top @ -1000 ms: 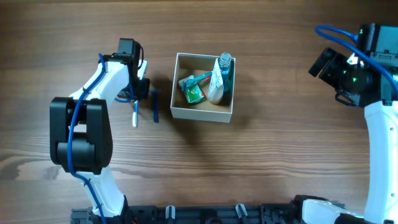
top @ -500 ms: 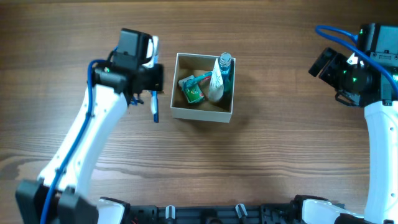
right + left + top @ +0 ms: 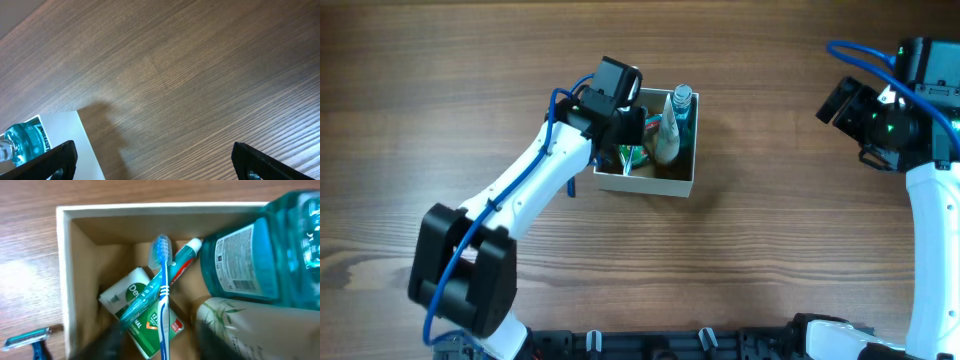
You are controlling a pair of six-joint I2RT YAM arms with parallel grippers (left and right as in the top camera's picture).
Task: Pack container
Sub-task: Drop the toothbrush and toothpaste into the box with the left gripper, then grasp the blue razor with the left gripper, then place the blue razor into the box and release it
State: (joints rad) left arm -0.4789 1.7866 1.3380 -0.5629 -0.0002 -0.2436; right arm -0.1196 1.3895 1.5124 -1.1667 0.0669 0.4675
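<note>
The container [image 3: 645,183] is a white-walled box with a tan inside, near the table's centre. It holds a teal mouthwash bottle [image 3: 684,105], a white tube [image 3: 667,135], a green carton [image 3: 145,325] and a small toothpaste tube [image 3: 182,262]. A blue-and-white toothbrush [image 3: 162,295] lies on top of them, with its head toward the far wall. My left gripper [image 3: 625,140] hovers over the container's left part [image 3: 62,255]. Its fingers [image 3: 157,347] are apart on either side of the toothbrush handle. My right gripper [image 3: 845,100] is open and empty [image 3: 155,160] at the far right.
A blue razor [image 3: 25,339] lies on the wooden table just outside the container's left wall, partly under my left arm in the overhead view [image 3: 570,188]. The mouthwash bottle [image 3: 22,140] and a container corner show at the left of the right wrist view.
My left arm lifted the toothbrush from the table left of the container, carried it right over the box, and the fingers now stand apart around it. The razor and right arm stayed put.
</note>
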